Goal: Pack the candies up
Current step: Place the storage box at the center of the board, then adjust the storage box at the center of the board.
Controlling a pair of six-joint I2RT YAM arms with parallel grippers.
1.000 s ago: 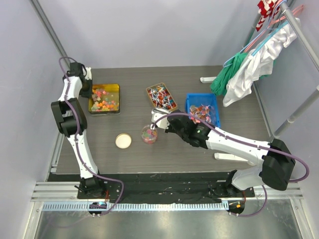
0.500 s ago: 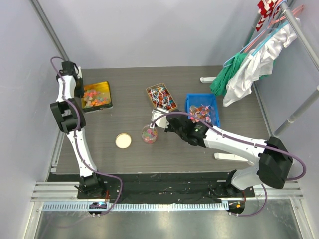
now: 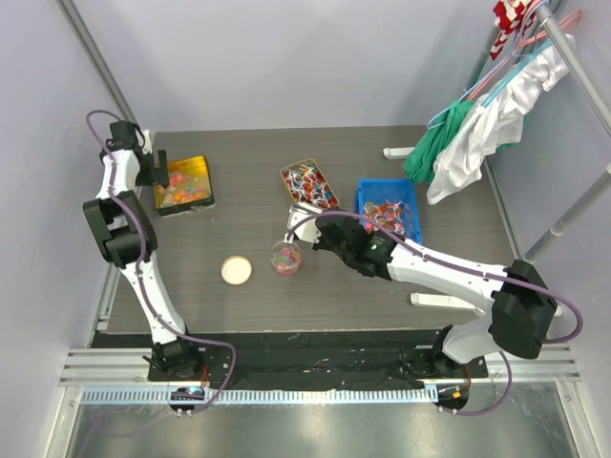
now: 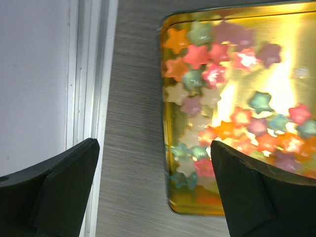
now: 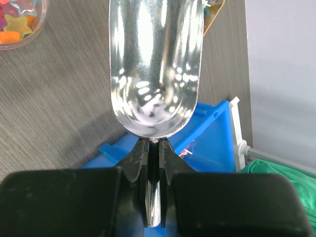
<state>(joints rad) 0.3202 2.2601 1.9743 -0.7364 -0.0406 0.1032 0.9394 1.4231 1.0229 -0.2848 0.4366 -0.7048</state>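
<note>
Star-shaped candies (image 4: 197,54) fill a gold tin tray (image 4: 168,148) at the table's far left (image 3: 183,183). My left gripper (image 4: 153,197) stands open at that tray's left end (image 3: 154,172), one finger over the table edge, the other over the tray, holding nothing. My right gripper (image 5: 154,148) is shut on the handle of a metal scoop (image 5: 155,64), whose bowl is empty. The scoop (image 3: 296,221) hangs just behind a clear cup (image 3: 284,256) holding a few candies. Wrapped candies lie in a second tin (image 3: 308,184) and in a blue bin (image 3: 389,210).
A round cream lid (image 3: 236,270) lies left of the cup. The table's left edge and a metal rail (image 4: 91,98) run right beside the gold tray. Clothes (image 3: 468,134) hang on a rack at the back right, and a white bar (image 3: 401,152) lies there.
The gold tray was dragged left toward the table edge by the left gripper, which has now opened and let it go. The right arm with the scoop has barely moved.
</note>
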